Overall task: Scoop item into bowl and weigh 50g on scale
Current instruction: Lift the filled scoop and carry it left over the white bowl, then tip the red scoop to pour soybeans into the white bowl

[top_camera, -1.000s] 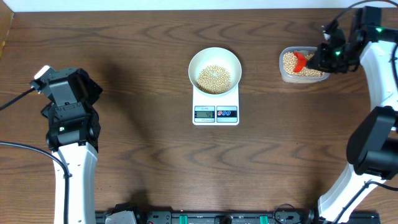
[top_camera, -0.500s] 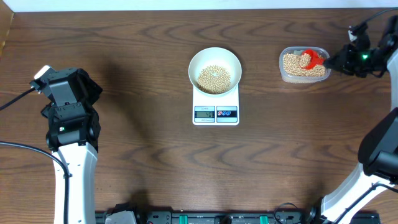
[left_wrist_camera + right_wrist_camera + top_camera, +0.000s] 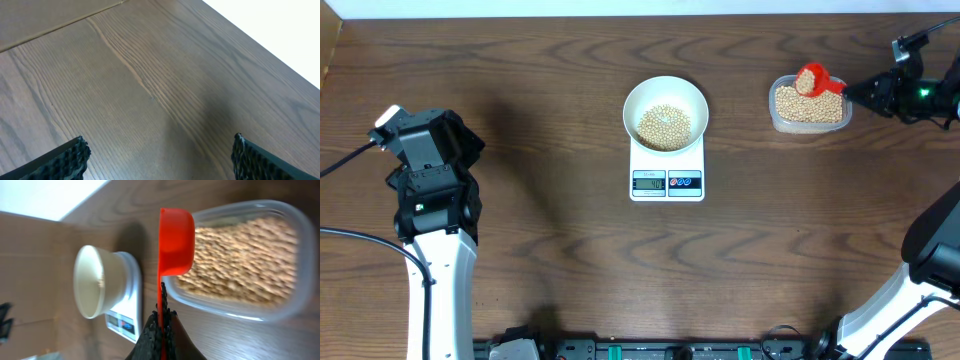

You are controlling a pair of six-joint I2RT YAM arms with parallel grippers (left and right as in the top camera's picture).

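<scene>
The right claw (image 3: 161, 322) was clamped together on the thin handle of a smooth red plastic scoop (image 3: 176, 240), whose rounded cup stuck out straight ahead of its ribbed black fingertips. Just under that cup sat a clear rounded-rectangular tub (image 3: 300, 280) of small round tan beans (image 3: 240, 260). Well beyond the claw stood the round white bowl (image 3: 630, 100), holding a heap of beans, on the flat white scale (image 3: 667, 182). The left claw (image 3: 160, 155) hung with its jaws wide apart over bare grained wood.
</scene>
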